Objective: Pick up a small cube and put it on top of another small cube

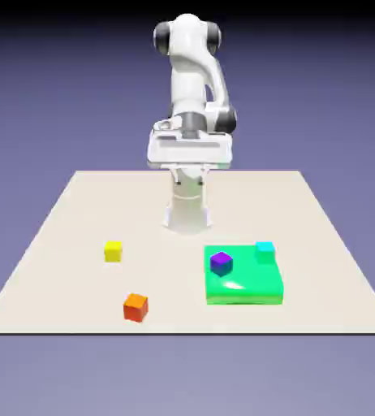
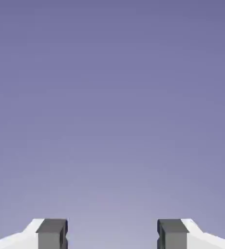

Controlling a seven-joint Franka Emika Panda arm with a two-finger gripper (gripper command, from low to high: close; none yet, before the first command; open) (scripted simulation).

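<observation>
Jaws seen wide apart in the hand view, nothing between them, only backdrop; yellow cube (image 1: 113, 251) and orange-red cube (image 1: 135, 307) lie apart on table (image 1: 61, 236), untouched.

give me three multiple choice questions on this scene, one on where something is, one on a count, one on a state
1. Where does the purple cube sit?
A. on the green block
B. on the bare table
C. on the yellow cube

2. How many small cubes are in view?
A. two
B. four
C. six

3. What state is the hand in?
A. shut on the yellow cube
B. shut on nothing
C. open and empty

Answers:
1 A, it rests on the green block's top, near the cyan cube.
2 B, yellow, orange-red, purple and cyan.
3 C, the hand view shows only backdrop between its spread fingertips.
</observation>
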